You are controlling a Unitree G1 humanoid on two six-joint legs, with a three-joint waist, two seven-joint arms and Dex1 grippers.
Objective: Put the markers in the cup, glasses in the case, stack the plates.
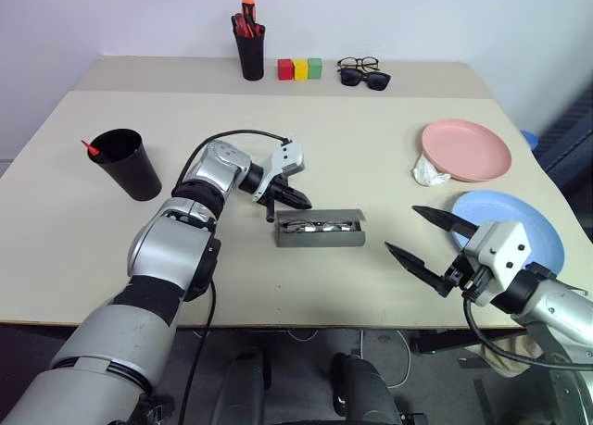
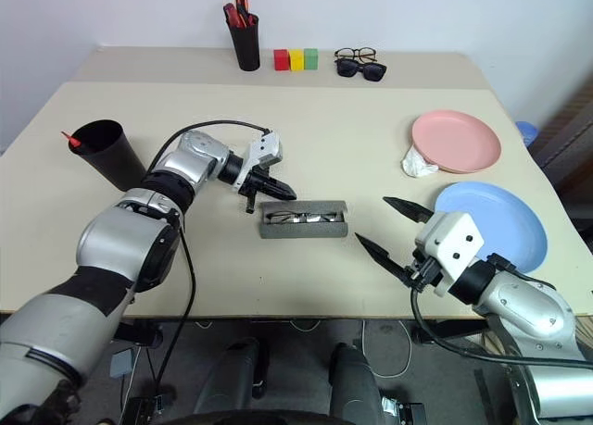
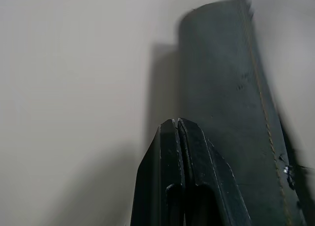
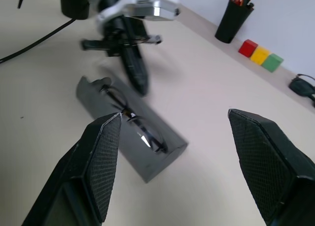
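Two grippers flank the grey case [image 1: 320, 232] at frame centre, glasses [image 1: 318, 227] lying inside: left gripper [image 1: 298, 199], fingers pressed together, at its upper-left corner; right gripper [image 1: 419, 236] spread wide, empty, lower right.

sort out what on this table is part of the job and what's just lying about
Job:
cup with a red marker
glasses in the open case
pink plate
blue plate

Lying about:
pen pot
coloured blocks
sunglasses
black-framed glasses
crumpled white scrap
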